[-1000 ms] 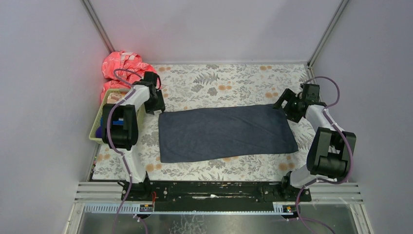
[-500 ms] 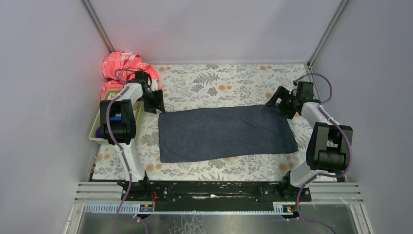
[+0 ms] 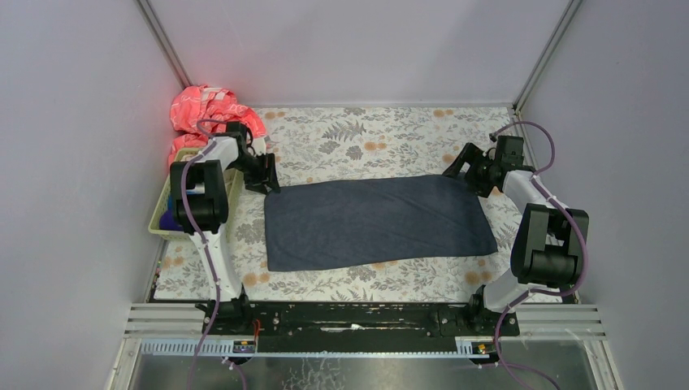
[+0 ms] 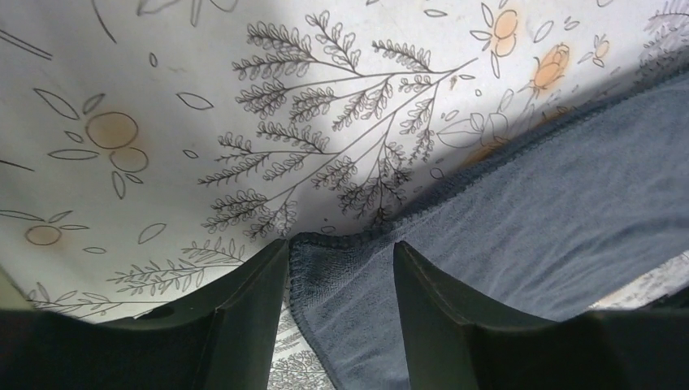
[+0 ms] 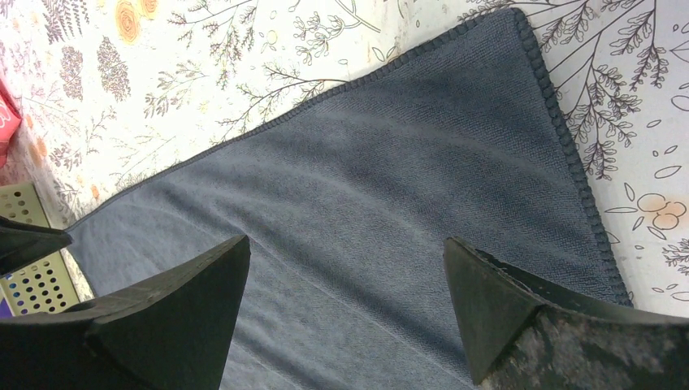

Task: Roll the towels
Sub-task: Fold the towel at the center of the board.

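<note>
Toward the far edge of the tabletop (image 3: 382,130), left gripper (image 4: 340,272), spread, straddles one corner of the dark grey-blue towel (image 3: 374,221); right gripper (image 5: 345,256) gapes over another.

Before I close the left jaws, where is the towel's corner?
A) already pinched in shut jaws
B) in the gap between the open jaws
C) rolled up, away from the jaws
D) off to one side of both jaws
B: in the left wrist view the towel has its corner lying in the gap between the open left jaws.
</note>
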### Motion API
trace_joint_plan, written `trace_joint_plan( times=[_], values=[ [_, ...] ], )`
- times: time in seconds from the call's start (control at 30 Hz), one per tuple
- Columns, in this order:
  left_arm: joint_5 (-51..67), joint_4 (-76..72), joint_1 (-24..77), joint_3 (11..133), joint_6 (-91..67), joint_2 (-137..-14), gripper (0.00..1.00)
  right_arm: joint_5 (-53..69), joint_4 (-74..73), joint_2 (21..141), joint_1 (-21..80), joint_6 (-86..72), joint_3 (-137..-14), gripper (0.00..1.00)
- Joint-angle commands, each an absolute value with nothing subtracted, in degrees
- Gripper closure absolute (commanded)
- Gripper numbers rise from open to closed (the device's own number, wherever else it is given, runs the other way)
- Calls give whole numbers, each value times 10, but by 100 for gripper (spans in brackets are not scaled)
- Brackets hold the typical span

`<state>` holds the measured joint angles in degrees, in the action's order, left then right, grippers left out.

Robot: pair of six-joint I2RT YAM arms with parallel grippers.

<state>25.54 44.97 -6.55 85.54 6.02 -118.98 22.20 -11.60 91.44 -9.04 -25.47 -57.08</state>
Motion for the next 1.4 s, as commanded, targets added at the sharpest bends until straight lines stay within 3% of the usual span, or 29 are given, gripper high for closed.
trace_joint_plan(
  times=[0.0, 0.53, 1.03, 1.37],
  values=[
    [293, 482, -78, 855, 61, -1191, 50, 237, -99, 889, -88, -254, -581, 5],
    [266, 431, -140, 787, -58, -1140, 53, 246, -86, 881, -87, -263, -568, 5],
    [91, 415, -61, 790, -106, -1173, 61, 245, -79, 869, -86, -263, -562, 5],
    [28, 413, -31, 818, -127, -1196, 61, 244, -77, 872, -86, -263, -563, 5]
  ],
)
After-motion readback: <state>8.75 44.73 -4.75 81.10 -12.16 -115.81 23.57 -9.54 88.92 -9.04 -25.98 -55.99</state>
